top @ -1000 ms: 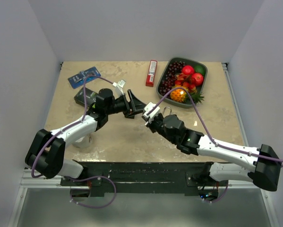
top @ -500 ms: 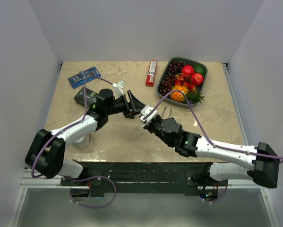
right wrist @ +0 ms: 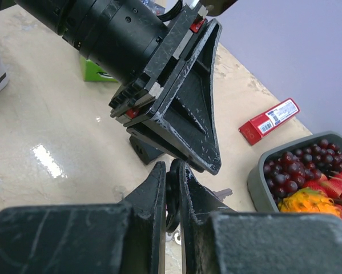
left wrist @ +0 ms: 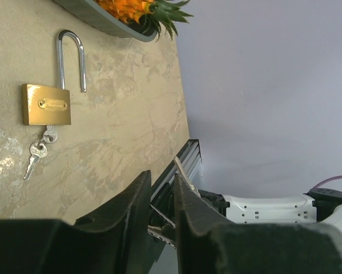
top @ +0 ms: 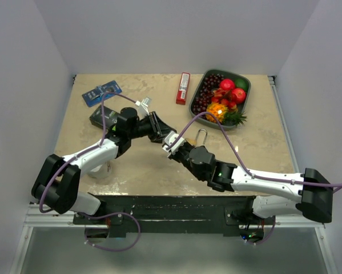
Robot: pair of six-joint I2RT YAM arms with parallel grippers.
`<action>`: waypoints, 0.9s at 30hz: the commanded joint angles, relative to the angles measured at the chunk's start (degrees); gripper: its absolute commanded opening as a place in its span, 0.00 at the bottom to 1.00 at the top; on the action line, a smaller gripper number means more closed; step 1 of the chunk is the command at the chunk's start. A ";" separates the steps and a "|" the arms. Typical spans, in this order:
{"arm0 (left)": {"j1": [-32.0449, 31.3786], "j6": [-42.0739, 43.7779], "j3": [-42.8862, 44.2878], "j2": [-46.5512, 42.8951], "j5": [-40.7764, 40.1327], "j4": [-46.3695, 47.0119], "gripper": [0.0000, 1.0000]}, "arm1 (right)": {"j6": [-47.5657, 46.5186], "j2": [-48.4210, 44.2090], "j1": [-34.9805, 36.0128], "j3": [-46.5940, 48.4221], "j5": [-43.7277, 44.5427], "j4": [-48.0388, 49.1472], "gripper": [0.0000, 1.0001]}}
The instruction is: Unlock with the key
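Padlock [left wrist: 46,104]: we record a brass body lying flat on the table [top: 142,165], just short of the near rim of the fruit tray [top: 243,76] and just to the right of the right gripper.
Shackle [left wrist: 71,57]: steel. In the left wrist view one leg enters the body and the other ends free beside it.
Keys [left wrist: 38,151]: a small bunch lying on the table at the end of the body opposite the shackle. One sits in the keyhole.
Left gripper [left wrist: 161,177]: jaws drawn to a narrow slit with nothing between them. It is raised off the table and points toward the padlock without touching it.
Right gripper [right wrist: 171,168]: jaws likewise almost together, and we see a small dark object gripped. Its tips are just beside the tips of the left gripper, near mid-table.
Red packet [top: 183,88]: lies flat at the far edge, just left of the tray.
Blue card [top: 102,93]: lies at the far left of the table.
White cup [top: 100,170]: stands beside the left arm, near the front edge.
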 commanded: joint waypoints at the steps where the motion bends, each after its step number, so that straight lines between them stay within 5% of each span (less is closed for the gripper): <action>1: -0.43 -1.49 -0.34 -0.18 2.89 3.87 0.22 | -0.68 1.03 0.48 1.31 1.77 2.01 0.00; 9: -0.42 -2.11 -1.13 -0.52 1.75 5.01 0.00 | 1.25 1.47 0.74 0.52 3.87 -0.01 0.00; 27: -0.34 -9.57 -8.43 -2.10 -2.91 17.14 0.00 | 4.86 4.29 0.74 -1.76 7.48 -2.82 0.00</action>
